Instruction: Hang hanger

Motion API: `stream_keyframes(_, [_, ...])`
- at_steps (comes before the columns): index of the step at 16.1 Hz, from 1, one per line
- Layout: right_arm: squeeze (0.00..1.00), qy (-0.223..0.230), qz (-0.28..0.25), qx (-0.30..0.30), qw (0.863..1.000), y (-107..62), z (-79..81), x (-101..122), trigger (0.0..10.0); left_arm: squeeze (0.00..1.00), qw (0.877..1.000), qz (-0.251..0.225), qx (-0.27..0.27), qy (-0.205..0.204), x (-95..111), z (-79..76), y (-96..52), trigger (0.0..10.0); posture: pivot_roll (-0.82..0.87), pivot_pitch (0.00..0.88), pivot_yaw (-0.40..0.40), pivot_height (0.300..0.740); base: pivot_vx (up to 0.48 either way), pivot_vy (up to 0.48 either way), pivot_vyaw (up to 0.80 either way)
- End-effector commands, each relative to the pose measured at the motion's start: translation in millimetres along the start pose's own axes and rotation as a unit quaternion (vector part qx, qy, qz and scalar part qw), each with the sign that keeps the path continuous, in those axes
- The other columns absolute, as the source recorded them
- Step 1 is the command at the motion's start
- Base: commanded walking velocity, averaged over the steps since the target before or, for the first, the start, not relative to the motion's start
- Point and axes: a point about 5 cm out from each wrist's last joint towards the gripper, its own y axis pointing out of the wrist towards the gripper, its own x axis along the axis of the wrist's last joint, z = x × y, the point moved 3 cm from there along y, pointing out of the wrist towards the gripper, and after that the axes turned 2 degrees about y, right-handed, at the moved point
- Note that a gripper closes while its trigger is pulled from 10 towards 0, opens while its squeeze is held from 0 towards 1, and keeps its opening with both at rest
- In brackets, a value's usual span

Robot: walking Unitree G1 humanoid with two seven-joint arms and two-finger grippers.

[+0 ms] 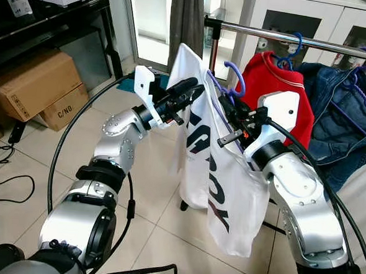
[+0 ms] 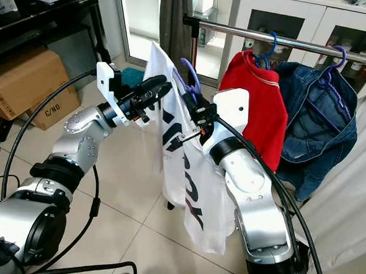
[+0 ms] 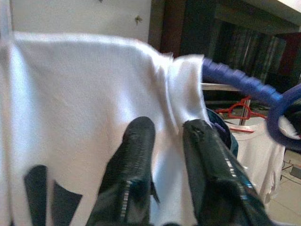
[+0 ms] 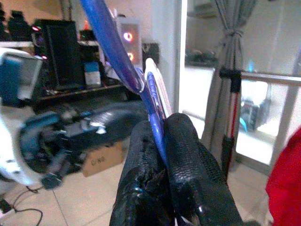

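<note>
The purple hanger (image 1: 235, 78) carries a white T-shirt (image 1: 220, 183) with dark lettering and is held in mid-air, below and near of the left end of the metal clothes rail (image 1: 270, 34), with its hook free of the rail. The right gripper (image 4: 160, 136) has its two black fingers pressed together on the hanger's purple bar, which runs up between them in the right wrist view. The left gripper (image 1: 189, 91) is at the shirt's left shoulder; in the left wrist view its fingers (image 3: 134, 155) stand slightly apart and lie against the white cloth, and whether cloth is pinched between them cannot be told. That view also shows the ribbed purple bar emerging from the shirt's collar, which the head views show less clearly. The head views show what the wrist views do not: farther right on the rail hang a red garment (image 1: 282, 93) on a blue hanger (image 1: 292, 49) and a denim jacket (image 1: 345, 122) on another purple hanger. To the far left stand cardboard boxes (image 1: 37, 88) beneath a dark shelf (image 1: 53, 17), on a tiled floor (image 1: 159, 229).
</note>
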Motion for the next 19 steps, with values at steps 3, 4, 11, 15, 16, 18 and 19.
stream_keyframes(3, [0.0,-0.011,-0.029,0.01,0.999,1.0,3.5,16.7,0.0,0.0,0.999,-0.001,-0.03,0.019,7.3,-3.6,6.9,0.0,-0.1,0.0,0.093,0.74,0.0,0.0,0.0])
stream_keyframes(4, [0.0,-0.011,-0.029,0.011,0.999,0.9,3.8,16.7,0.0,0.0,0.999,0.001,-0.035,0.021,6.8,-5.0,7.4,0.7,-0.11,0.0,0.093,0.74,0.0,0.0,0.0])
stream_keyframes(11, [0.0,-0.009,-0.025,0.019,0.999,1.3,8.1,14.8,0.0,1.0,0.998,0.013,-0.052,0.036,-1.8,-14.0,6.9,10.0,-0.1,0.0,0.092,0.74,0.0,0.0,0.0])
stream_keyframes(15, [0.0,-0.009,-0.025,0.02,0.999,1.8,9.7,15.1,0.0,1.0,0.998,0.001,-0.023,0.056,-1.2,-14.1,4.1,10.0,-0.11,0.0,0.106,0.74,0.0,0.0,0.0])
stream_keyframes(16, [0.0,-0.01,-0.026,0.018,0.999,1.5,9.7,15.5,0.0,0.85,0.998,-0.009,-0.012,0.061,0.3,-14.6,2.1,10.0,-0.11,0.0,0.112,0.74,0.0,0.0,0.0])
stream_keyframes(18, [0.0,-0.007,-0.024,0.01,1.0,0.1,8.5,14.1,0.0,0.0,0.995,-0.016,0.014,0.099,1.6,-18.2,-2.2,10.0,-0.1,0.0,0.119,0.74,0.0,0.0,0.0])
stream_keyframes(19, [0.0,0.002,-0.018,-0.001,1.0,-0.7,7.9,8.9,0.0,0.0,0.986,0.008,0.051,0.158,-1.5,-16.4,-5.2,10.0,-0.09,0.0,0.13,0.74,0.0,0.0,0.0])
